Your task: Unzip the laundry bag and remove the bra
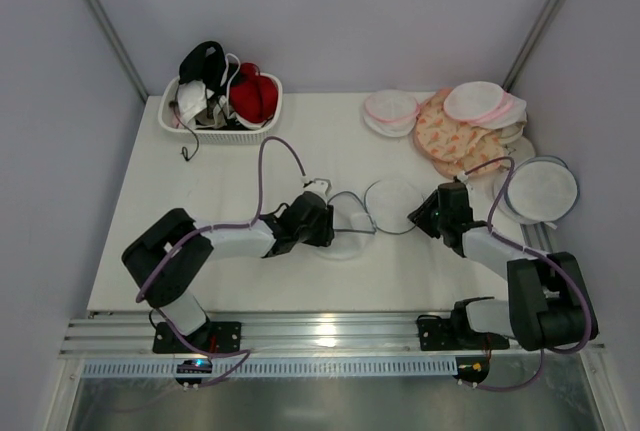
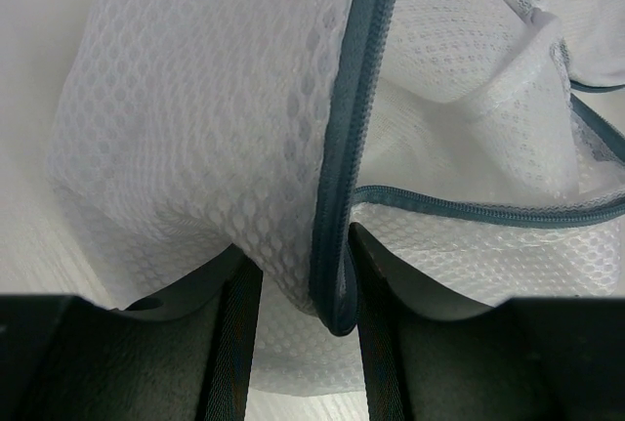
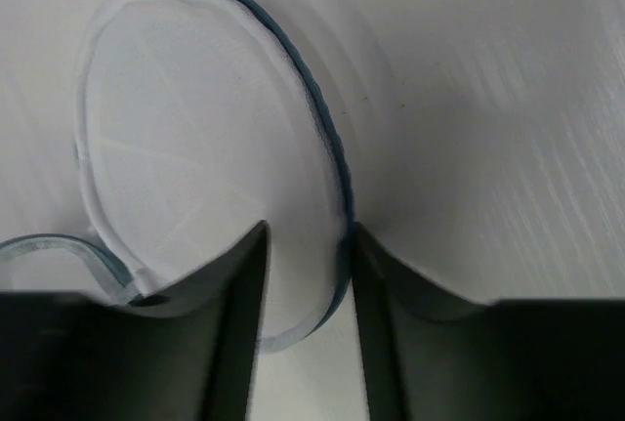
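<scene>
The laundry bag (image 1: 392, 197) lies unzipped mid-table, one half a flat white mesh round and the other a collapsed fold (image 1: 350, 215) by my left gripper (image 1: 335, 227). In the left wrist view the left gripper (image 2: 306, 294) is part open around bunched mesh (image 2: 195, 128) and the grey-blue zip rim (image 2: 342, 147). My right gripper (image 1: 418, 217) stands at the flat half's right edge. In the right wrist view its jaws (image 3: 308, 274) straddle that half's rim (image 3: 322, 138); the rim touches one finger, and a pinch is unclear. The black bra (image 1: 205, 59) lies on top in the basket.
A white basket (image 1: 215, 135) at the back left also holds a red bra (image 1: 255, 97) and a white one (image 1: 190, 101). Pink-rimmed white rounds (image 1: 390, 111) and a patterned cloth (image 1: 445, 139) sit at the back right. A grey-rimmed white disc (image 1: 543, 191) lies at the right edge.
</scene>
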